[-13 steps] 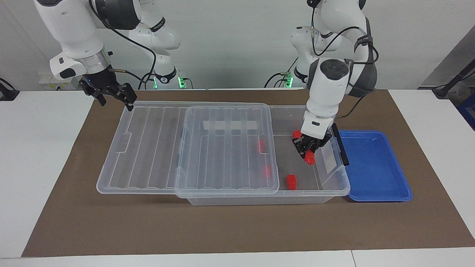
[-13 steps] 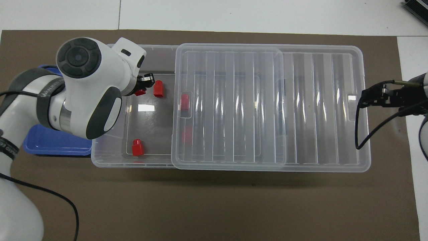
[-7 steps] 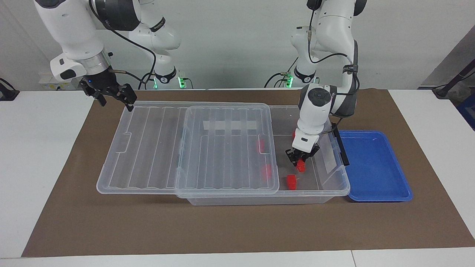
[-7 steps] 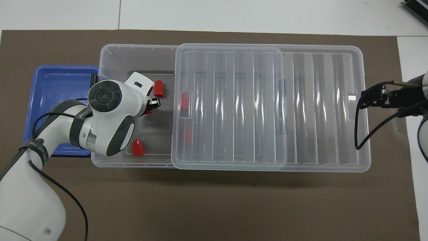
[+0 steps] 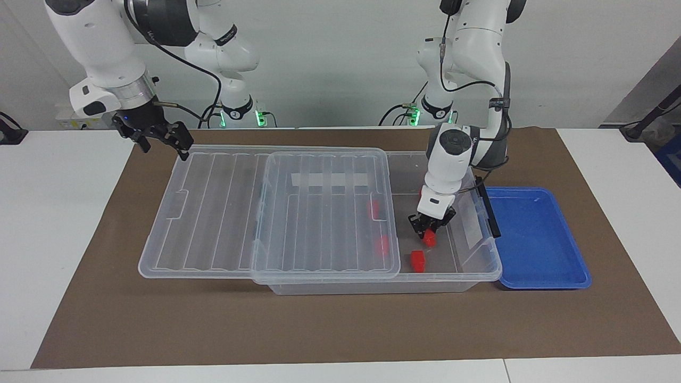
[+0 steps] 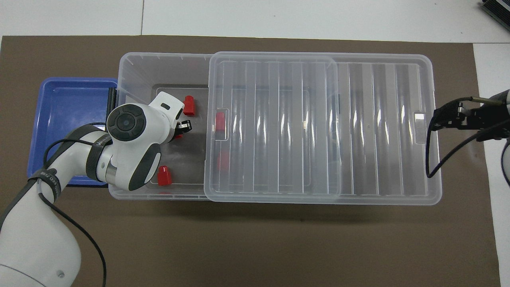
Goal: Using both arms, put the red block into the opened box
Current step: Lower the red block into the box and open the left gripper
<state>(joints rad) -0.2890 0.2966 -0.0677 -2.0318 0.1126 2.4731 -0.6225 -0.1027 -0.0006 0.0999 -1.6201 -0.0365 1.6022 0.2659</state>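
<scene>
Our left gripper [image 5: 429, 232], reaching down inside the large clear plastic box [image 5: 481, 266], pinches the small red plastic block [image 5: 429, 239], half hidden between its fingers. Our right gripper [image 5: 159, 139] hovers, jaws spread, over the box's slid-aside ribbed lid [image 5: 213, 213].

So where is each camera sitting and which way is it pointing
Facing view: high across the table, looking at the robots; both arms show, left claw shut on a block in the box, right claw open over the lid's corner.
Overhead view: above the robots' end, looking steeply down; left arm, right claw.
Shared: box, lid, tray, seen half a turn apart.
</scene>
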